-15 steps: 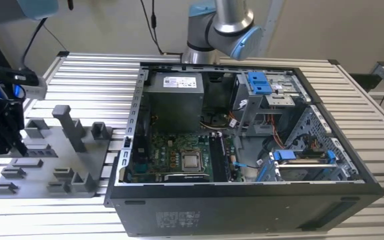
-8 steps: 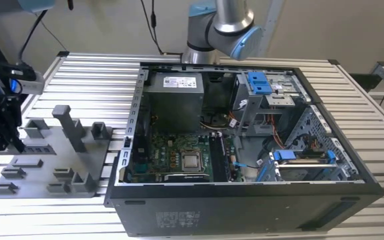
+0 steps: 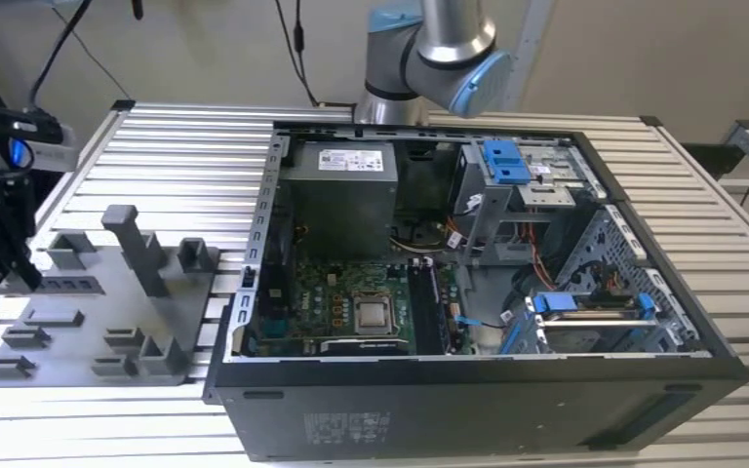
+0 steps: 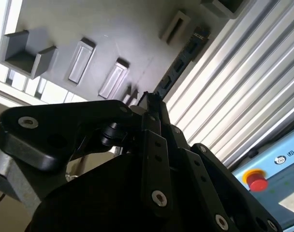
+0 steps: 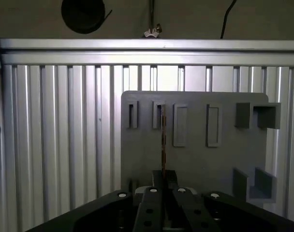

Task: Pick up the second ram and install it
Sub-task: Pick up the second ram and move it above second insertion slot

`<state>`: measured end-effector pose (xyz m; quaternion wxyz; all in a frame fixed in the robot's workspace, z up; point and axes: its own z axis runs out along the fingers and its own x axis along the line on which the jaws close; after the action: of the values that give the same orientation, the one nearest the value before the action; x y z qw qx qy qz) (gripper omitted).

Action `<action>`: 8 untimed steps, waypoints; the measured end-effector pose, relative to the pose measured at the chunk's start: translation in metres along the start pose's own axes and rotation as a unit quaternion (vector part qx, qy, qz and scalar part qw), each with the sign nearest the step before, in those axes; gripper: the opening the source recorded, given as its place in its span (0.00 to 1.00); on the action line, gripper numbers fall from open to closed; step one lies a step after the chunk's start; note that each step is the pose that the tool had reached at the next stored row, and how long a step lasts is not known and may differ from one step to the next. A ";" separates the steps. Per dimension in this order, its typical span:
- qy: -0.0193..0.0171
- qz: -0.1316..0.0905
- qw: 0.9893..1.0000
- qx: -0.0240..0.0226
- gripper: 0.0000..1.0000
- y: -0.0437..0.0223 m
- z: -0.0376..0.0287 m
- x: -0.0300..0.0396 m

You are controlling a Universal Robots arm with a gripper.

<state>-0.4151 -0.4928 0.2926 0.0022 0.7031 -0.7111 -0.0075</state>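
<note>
Black hand (image 5: 163,180) is pinching the second ram (image 4: 182,59) across its flat faces. The stick pokes out past the grip and is edge-on in the first wrist view. It sits over the grey tray (image 5: 195,159) on the slatted desk (image 3: 167,136), well apart from the computer case (image 3: 479,419) at the exterior view's right. The stick's lower edge is clear of the tray slot, well above it.

Risks as I see them:
- Narrow grip on a long thin board: one knock and it pivots in the hand, then won't line up with the memory slots (image 3: 435,304).
- The route to the slots crosses the tall post (image 3: 134,249) and the case wall; a low transit clips either.
- Slots are tight beside loose cables (image 3: 443,236). Tilted entry or a reversed notch, plus push force, means a cracked board or bent contacts.
</note>
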 end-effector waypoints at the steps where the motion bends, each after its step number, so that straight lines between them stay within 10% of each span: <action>1: 0.000 0.000 1.000 0.000 0.14 0.0000 -0.0015 0.0000; 8: 0.000 0.000 1.000 0.000 0.14 0.0002 -0.0128 -0.0002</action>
<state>-0.4151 -0.4927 0.3054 0.0022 0.7030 -0.7111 -0.0075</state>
